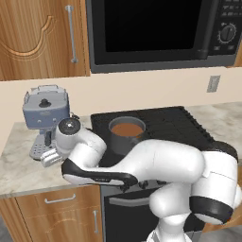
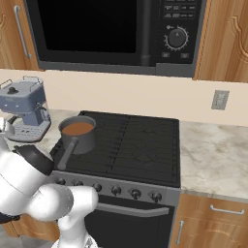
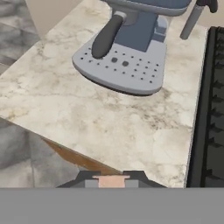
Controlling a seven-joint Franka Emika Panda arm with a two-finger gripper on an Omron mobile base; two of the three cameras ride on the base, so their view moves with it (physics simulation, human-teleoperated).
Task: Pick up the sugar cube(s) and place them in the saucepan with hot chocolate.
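Sugar cube pinched in gripper; saucepan on stove; no legible writing.

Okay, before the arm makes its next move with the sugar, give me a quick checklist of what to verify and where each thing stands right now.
1. Sugar cube in the gripper: ok; a tan block sits between the fingertips in the hand view.
2. Saucepan ready to receive: ok; it is upright on the stove, open, with brown liquid inside.
3. Gripper above the saucepan: not ok; it is over the counter, left of the stove.
4. Clear of the espresso machine: cannot tell; the hand looks close in front of it.
5. Pan handle out of the way: cannot tell; it points toward the stove's front, on the arm's side.
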